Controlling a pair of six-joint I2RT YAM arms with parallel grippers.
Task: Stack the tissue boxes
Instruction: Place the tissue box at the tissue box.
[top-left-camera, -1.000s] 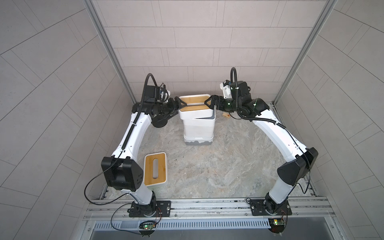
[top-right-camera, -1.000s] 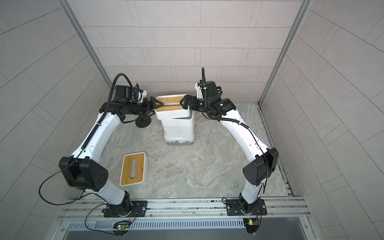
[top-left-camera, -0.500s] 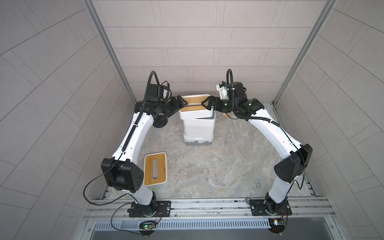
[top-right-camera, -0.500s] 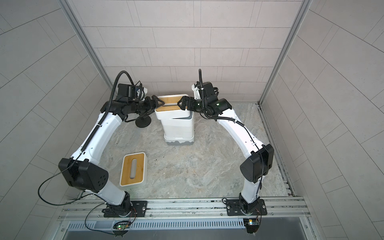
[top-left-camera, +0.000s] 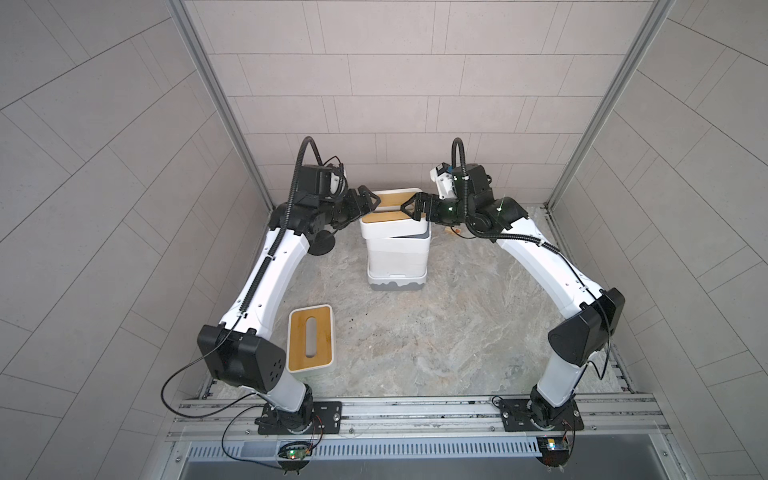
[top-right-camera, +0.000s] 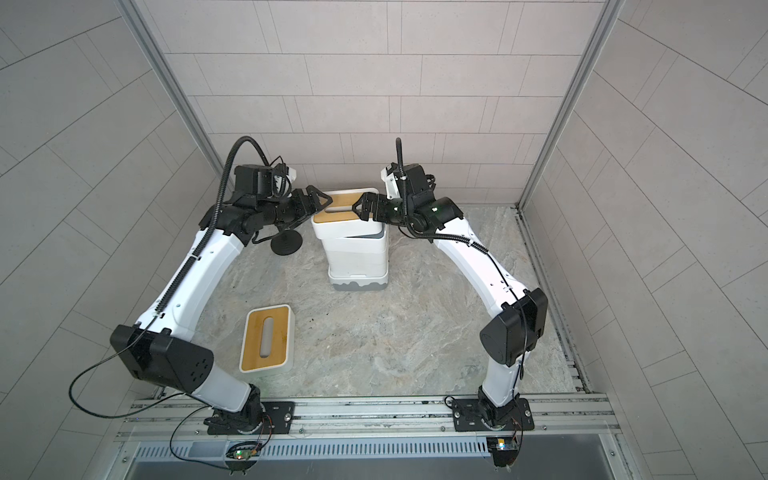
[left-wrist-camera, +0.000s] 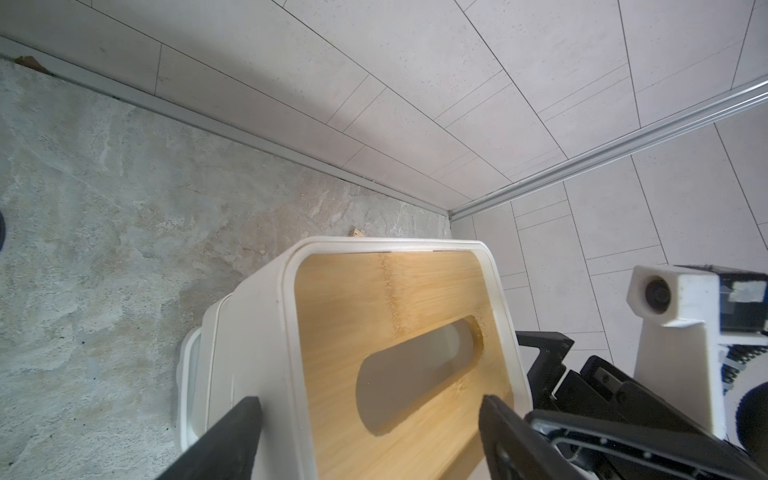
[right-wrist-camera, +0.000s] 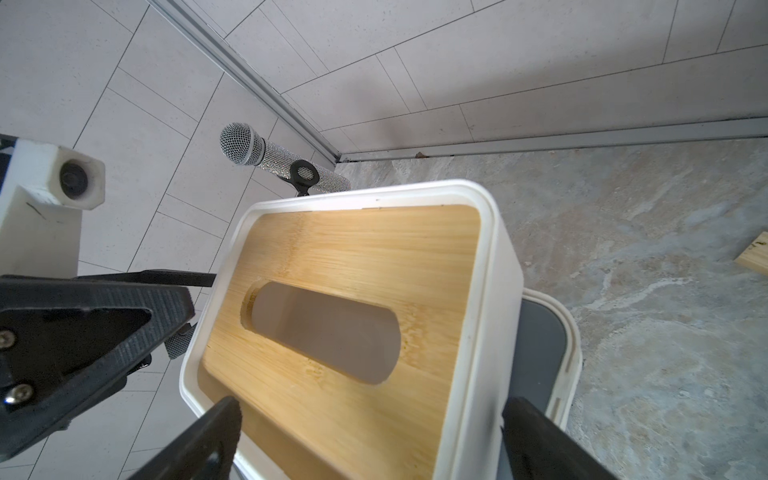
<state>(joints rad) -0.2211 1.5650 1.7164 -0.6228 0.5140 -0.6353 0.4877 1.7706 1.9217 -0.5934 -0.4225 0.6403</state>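
Pile: white tissue boxes stand stacked (top-left-camera: 397, 257) at the back middle of the stone-patterned table (top-left-camera: 457, 332). The bottom box (top-left-camera: 397, 286) has a grey wavy base.
Top box: the bamboo-lidded top box (top-left-camera: 386, 216) sits slightly askew on the pile, slot facing up. The grey lid (right-wrist-camera: 536, 353) of the box under it peeks out past one edge.
Left gripper: the left gripper (top-left-camera: 371, 202) is level with the top box's left end, its fingers (left-wrist-camera: 232, 440) spread apart. Whether they touch the box cannot be told.
Right gripper: the right gripper (top-left-camera: 409, 207) is at the opposite end, its fingers (right-wrist-camera: 208, 440) spread wide. Contact is equally unclear.
Lone box: a bamboo-lidded lone box (top-left-camera: 311, 343) lies flat at front left beside the left arm, well apart from the pile.
Also pictured: a microphone (right-wrist-camera: 266, 156) on a black stand (top-left-camera: 322, 243), and a wood strip (right-wrist-camera: 754, 257) on the table.
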